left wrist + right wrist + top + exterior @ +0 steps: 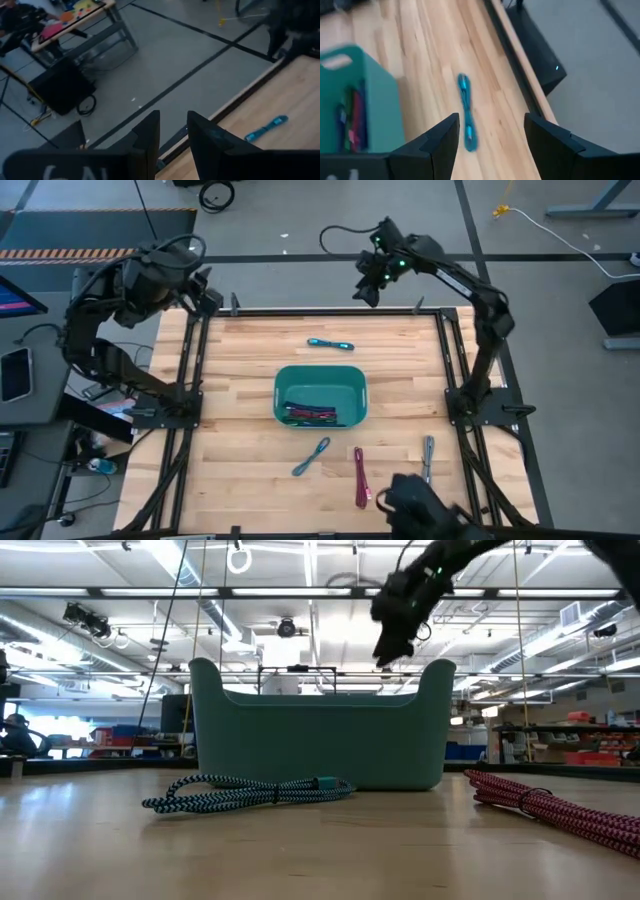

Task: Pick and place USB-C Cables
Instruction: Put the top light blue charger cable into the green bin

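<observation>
the likeliest slip was a missed pinch: the cyan cable [466,111] was thin and lay flat on the table [240,440] near its far edge, so fingers coming down off its line could have pushed it along the wood instead of closing round it. the right gripper [490,145] hung high over that far edge, past the teal bin [320,394], fingers spread wide and empty with the cable between them in its wrist view. the left gripper [173,137] waited off the table's far left corner, fingers a narrow gap apart, holding nothing. several cables already lay in the bin; a blue-grey cable [311,456], a magenta cable [359,476] and a grey cable [428,457] lay near the front edge.
</observation>
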Tool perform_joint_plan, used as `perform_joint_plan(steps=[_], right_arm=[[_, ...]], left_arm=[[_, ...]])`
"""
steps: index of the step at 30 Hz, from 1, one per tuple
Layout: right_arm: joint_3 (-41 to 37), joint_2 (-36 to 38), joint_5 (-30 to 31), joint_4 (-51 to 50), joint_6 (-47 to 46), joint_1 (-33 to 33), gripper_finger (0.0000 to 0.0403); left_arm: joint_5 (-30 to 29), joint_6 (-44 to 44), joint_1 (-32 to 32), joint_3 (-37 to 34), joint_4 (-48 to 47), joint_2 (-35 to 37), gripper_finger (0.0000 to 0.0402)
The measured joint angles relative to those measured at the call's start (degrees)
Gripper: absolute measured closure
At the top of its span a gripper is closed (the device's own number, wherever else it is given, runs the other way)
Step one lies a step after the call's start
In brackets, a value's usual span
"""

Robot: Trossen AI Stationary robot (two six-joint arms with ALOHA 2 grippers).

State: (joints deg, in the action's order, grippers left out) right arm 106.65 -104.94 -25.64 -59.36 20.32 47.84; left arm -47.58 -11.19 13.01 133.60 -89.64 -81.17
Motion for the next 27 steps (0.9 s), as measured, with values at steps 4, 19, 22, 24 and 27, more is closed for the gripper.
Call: perform_joint_plan(steps=[4,19,22,24,27], right_arm=[[0.00,-5.22,-0.36,-0.50,2.97,1.16,0.0174],[0.04,-12.09,14.68,-0.89,8.37,-7.99,0.0176],[0.04,-12.23,17.92,-0.69,7.25,-9.55,0.0170],[0.04,-12.23,17.17,-0.56,5.61,-10.30,0.0166],[0.04,-12.23,15.38,-0.26,3.04,-11.34,0.0158]], left_arm=[[-0.29,-0.26,1.84,0.00,0.16,-0.64,0.0296],[-0.44,0.31,9.19,0.02,1.06,-4.87,0.0296],[-0.19,0.38,9.94,0.04,0.99,-5.20,0.0296],[0.09,1.28,10.55,0.02,0.98,-5.22,0.0296],[0.21,1.60,10.69,0.02,0.97,-5.13,0.0296]])
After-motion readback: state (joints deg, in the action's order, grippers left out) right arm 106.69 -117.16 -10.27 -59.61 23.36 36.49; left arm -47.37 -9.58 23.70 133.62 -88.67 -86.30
